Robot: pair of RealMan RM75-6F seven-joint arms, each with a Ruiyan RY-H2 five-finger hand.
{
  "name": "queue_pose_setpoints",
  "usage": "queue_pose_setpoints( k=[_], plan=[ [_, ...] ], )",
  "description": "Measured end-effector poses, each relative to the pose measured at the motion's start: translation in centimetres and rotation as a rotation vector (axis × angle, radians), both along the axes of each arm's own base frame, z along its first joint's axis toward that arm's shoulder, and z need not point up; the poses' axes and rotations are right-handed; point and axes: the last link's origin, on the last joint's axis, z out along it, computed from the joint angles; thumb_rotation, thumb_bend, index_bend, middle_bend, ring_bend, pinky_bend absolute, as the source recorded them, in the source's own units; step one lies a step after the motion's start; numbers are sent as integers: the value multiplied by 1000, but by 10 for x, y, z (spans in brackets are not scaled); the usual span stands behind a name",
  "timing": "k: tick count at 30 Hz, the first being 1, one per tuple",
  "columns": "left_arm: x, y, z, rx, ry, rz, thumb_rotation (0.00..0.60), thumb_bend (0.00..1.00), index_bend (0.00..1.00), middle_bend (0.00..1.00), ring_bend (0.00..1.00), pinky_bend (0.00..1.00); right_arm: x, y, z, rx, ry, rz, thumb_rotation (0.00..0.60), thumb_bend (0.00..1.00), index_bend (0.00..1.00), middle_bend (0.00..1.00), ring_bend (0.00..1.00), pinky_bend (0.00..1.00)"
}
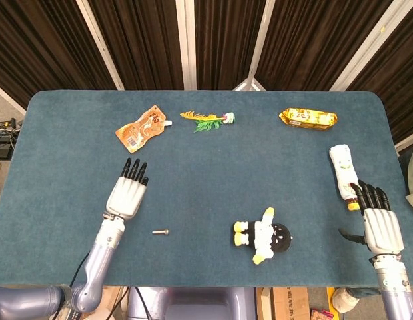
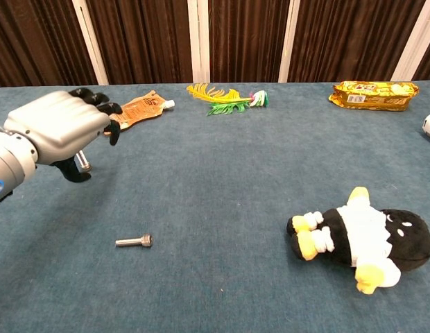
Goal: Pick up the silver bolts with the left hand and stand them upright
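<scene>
Nearest the robot, one silver bolt (image 2: 134, 241) lies flat on its side on the blue table (image 1: 213, 173), its head pointing toward the plush penguin (image 2: 360, 240), which lies well apart on the right. Just beyond the bolt and a little to its left, the left hand (image 2: 59, 132) hangs above the cloth, palm down, empty, its fingers (image 1: 134, 171) slightly spread and drooping at the tips. In the chest view a second bolt (image 2: 83, 161) seems to stand upright under that hand, next to the thumb, though whether they touch cannot be told. The step in hand, as it looks, is the reach for the lying bolt: the hand should draw back toward the robot and slightly rightward, clear of the standing bolt so it is not knocked over, then settle with thumb and a fingertip on either side of the shank, near the head. A low, narrow thing like this may roll on the cloth, so closing slowly and squarely should help, and it should be set down on its head. At the near right edge the right hand (image 1: 376, 217) rests idle, fingers straight and slightly apart, above the table near a white bottle (image 1: 344, 175). Further off lie an orange pouch (image 2: 134, 110), a feathered toy (image 2: 225, 96) and a yellow packet (image 2: 374, 95).
</scene>
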Motion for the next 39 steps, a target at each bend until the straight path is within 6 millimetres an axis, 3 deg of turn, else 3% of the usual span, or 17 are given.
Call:
queue_pose_setpoints(
  k=[4,16,39],
  plan=[
    [0,-7,-1,-78,-103,94,600,312,351,60,0,0,0,0,-1,12,5,-1,600,47,103,68,25,0],
    [1,-23,-28,-146,-156,114,600,311,407,74,0,0,-1,0,1,4,2,-7,600,47,103,68,24,0],
    [14,-46,-27,-178,-262,226,600,328,458,109,0,0,-1,-1,-3,10,12,-18,600,47,108,68,25,0]
  ],
)
